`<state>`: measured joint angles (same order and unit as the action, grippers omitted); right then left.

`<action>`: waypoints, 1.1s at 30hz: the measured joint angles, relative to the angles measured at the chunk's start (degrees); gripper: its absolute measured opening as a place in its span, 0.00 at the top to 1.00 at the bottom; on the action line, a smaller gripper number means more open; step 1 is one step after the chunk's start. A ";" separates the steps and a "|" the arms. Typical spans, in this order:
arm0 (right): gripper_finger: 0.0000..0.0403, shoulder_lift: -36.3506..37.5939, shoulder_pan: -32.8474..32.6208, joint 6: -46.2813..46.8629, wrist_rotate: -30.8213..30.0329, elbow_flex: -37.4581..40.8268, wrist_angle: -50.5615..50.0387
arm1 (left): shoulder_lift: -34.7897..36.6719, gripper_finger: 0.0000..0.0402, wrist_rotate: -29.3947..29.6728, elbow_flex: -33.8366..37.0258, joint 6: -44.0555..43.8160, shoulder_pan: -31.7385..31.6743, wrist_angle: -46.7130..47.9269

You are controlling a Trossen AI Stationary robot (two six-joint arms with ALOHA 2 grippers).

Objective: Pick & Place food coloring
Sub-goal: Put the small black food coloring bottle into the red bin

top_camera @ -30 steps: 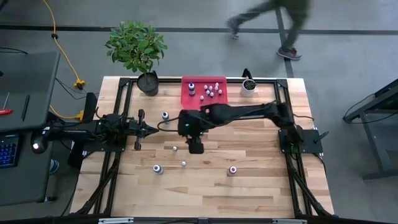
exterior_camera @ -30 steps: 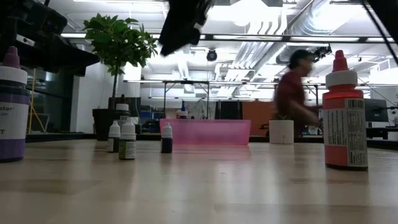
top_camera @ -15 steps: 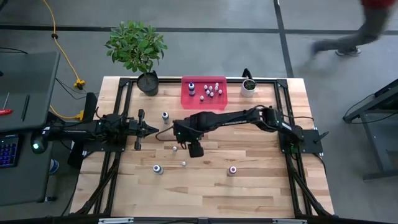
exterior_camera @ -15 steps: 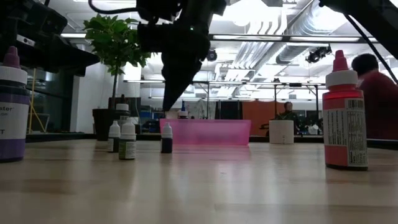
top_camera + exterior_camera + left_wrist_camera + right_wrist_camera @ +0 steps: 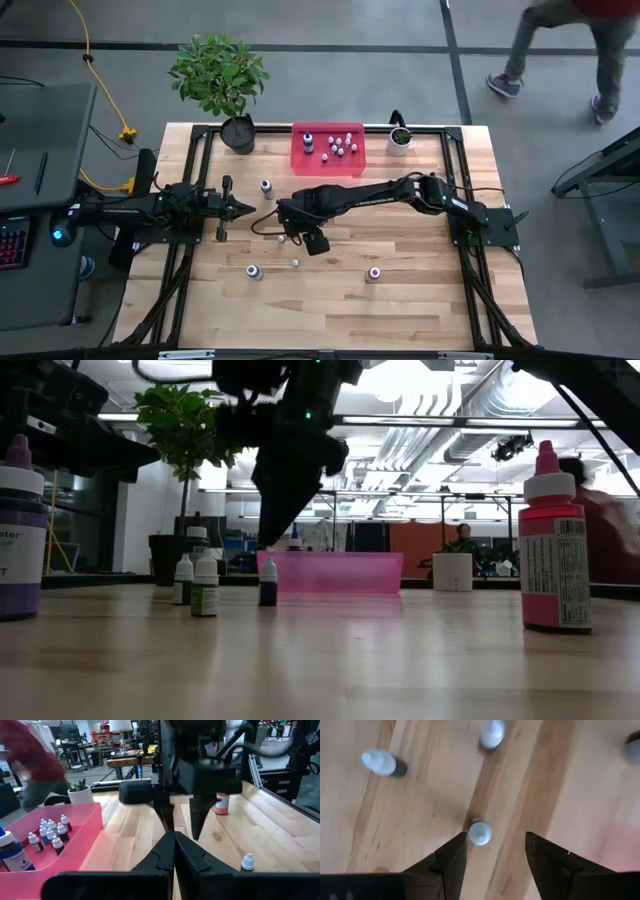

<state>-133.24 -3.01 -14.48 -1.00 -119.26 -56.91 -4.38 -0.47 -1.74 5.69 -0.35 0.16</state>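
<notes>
The food coloring is a set of small bottles. Several stand in the pink tray [image 5: 328, 148] at the far edge, and others stand loose on the wooden table. My right gripper [image 5: 495, 840] is open and points steeply down over the table's middle [image 5: 284, 222]. Its fingertips hang just above a tiny white-capped bottle [image 5: 480, 832], which stands upright on the wood [image 5: 281, 238], clear of both fingers. Two more tiny bottles [image 5: 379, 762] [image 5: 492, 735] stand beyond it. My left gripper [image 5: 173, 851] waits at the table's left [image 5: 240, 208], level and shut, holding nothing.
A purple bottle [image 5: 253, 271] and a red bottle [image 5: 374, 273] stand near the front edge, with another small bottle [image 5: 265, 186] far left of the right gripper. A potted plant [image 5: 237, 132] and a white pot [image 5: 399, 140] flank the tray. A person walks beyond the table.
My right gripper has come down toward the table and gone a little toward the left edge. It has tipped more steeply down and rolled slightly, staying open. It now hangs low over the tiny bottle. The bottles have not moved. A person has walked past behind the table.
</notes>
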 joint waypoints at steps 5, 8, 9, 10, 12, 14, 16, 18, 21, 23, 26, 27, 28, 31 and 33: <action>0.53 -1.12 -0.02 0.44 1.52 0.11 -0.14 | 0.00 1.00 0.00 0.00 0.00 0.01 0.00; 0.53 -1.71 -0.02 0.47 0.86 0.11 0.23 | 0.01 1.00 0.00 -0.01 0.00 -0.01 -0.02; 0.53 -1.86 -0.02 0.57 1.27 0.11 0.34 | 0.00 1.00 0.00 -0.02 0.00 0.01 0.00; 0.53 -1.92 -0.02 0.75 1.64 0.11 0.12 | 0.00 1.00 0.00 0.00 -0.02 0.01 0.00; 0.53 -2.41 0.00 0.87 2.08 0.02 0.30 | 0.00 1.00 0.00 0.00 -0.01 0.00 0.00; 0.53 -2.81 0.00 0.94 2.27 0.02 0.04 | 0.00 1.00 -0.01 0.00 -0.01 -0.01 -0.01; 0.53 -3.25 -0.07 0.94 1.79 0.15 0.10 | 0.01 1.00 0.00 0.00 0.00 0.00 0.00; 0.53 -3.29 -0.07 0.97 1.38 0.15 0.51 | 0.00 1.00 -0.02 0.00 0.00 -0.01 0.00; 0.53 -3.27 -0.07 0.97 1.45 0.15 -0.11 | 0.02 1.00 0.00 0.00 0.00 -0.01 0.00; 0.53 -3.27 -0.10 0.97 1.51 0.15 -0.35 | 0.00 1.00 0.00 -0.02 -0.02 0.00 0.00; 0.53 -3.27 -0.17 0.97 1.56 0.13 -0.24 | 0.00 1.00 -0.02 0.00 -0.01 0.00 -0.01; 0.54 -3.27 -0.17 0.97 1.58 0.13 -0.34 | 0.00 1.00 -0.01 0.00 0.00 0.00 0.00; 0.54 -3.27 -0.17 0.97 1.58 0.13 -0.30 | 0.00 1.00 0.00 0.00 0.00 0.01 -0.02; 0.57 -3.27 -0.17 0.97 1.62 0.13 -0.28 | 0.01 1.00 0.00 -0.01 -0.01 0.00 -0.01; 0.60 -3.27 -0.21 0.97 1.76 0.13 -0.28 | 0.00 1.00 0.00 0.00 -0.02 -0.01 0.00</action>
<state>-136.51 -3.21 -13.52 0.76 -119.13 -57.19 -4.38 -0.47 -1.74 5.67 -0.36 0.16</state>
